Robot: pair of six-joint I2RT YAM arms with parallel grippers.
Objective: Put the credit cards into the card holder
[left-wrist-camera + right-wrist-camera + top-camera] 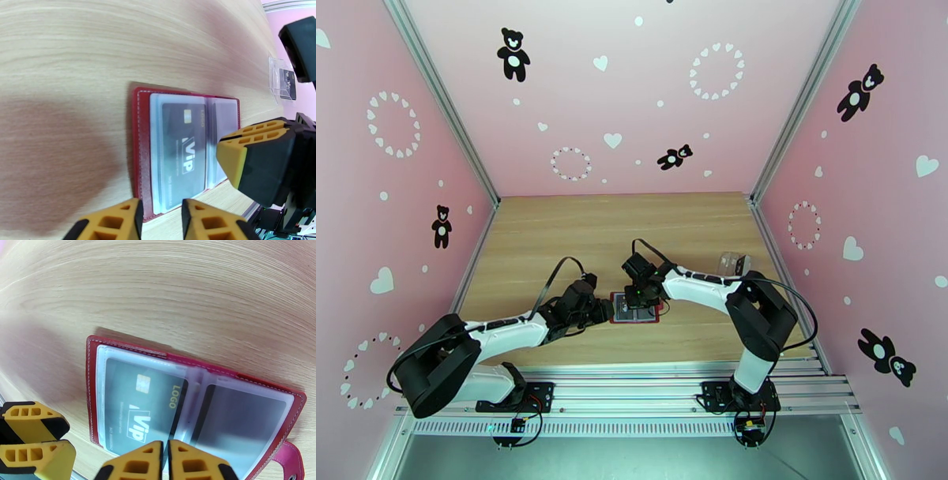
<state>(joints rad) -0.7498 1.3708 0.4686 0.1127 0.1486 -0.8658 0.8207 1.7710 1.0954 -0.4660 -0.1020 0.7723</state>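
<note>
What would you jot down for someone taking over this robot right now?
Left hand: fingers slightly apart, apparently empty, at the card holder's edge.
Right hand: nearly closed, tips over the holder's middle fold.
The holder lies open on the table between both hands.
Done: a VIP card is in one sleeve; a second dark card seems to fill the other.
Left to do: another card sits in the clear plastic case, off to the right.

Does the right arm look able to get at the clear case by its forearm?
Probably yes. The clear case stands on bare table beside that arm's forearm, nothing over it; the right gripper would have to lift away from the card holder and swing back.
</note>
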